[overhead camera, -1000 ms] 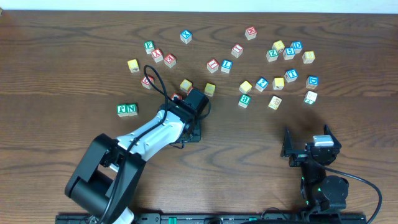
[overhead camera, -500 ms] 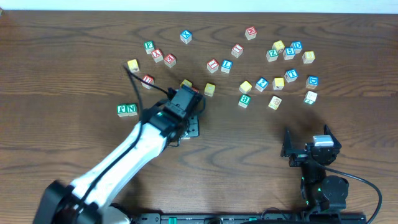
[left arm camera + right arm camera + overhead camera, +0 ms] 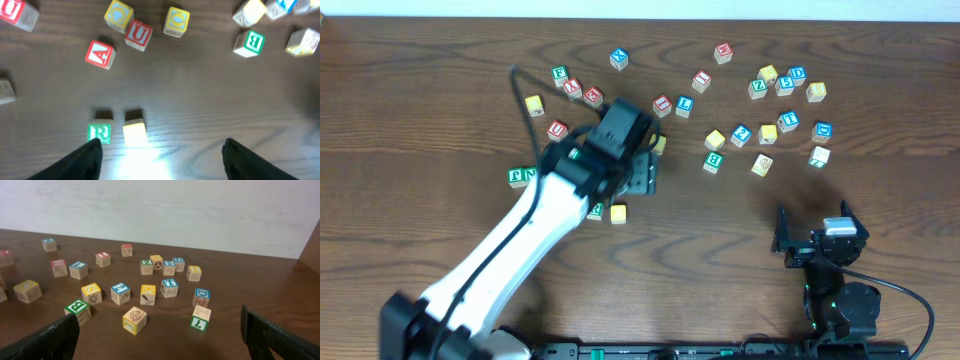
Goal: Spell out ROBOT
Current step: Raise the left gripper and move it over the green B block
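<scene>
shows the word begun: green r cube (image 3: 99, 133) with a yellow cube (image 3: 134, 134) just beside it on the right, split by a thin gap, on bare wood left of the middle of the tabletop (image 3: 410, 120) and nearer the robot-side edge than the scatter. reads, by judgement, as r plus first o, set in a row clear of the loose cubes so as to leave room rightward for three more letters. gives no legible letter on the yellow face, washed out by glare.

locates the left gripper (image 3: 161, 146) over the wood close by this pair, released, jaws spread wide with nothing between. suggests a gripper free for the next letter.

marks the pieces not yet in line: green b cube (image 3: 253, 42) right of centre; blue t cube (image 3: 169, 287) farther toward the right edge, inside the dense group; second yellow cube (image 3: 176, 21), bearing a ring-like mark, near the tabletop's middle and partly under the left arm (image 3: 520, 250) in the overhead view.

notes the crowding: red a cube (image 3: 100, 53) and red u cube (image 3: 138, 34) left of the second yellow cube, clear of a straight reach from the row. sets aside the green n cube (image 3: 520, 177), well apart toward the left edge.

places the right gripper (image 3: 159, 314) near the robot-side edge toward the right corner, unclenched and empty, facing the b and t group.
</scene>
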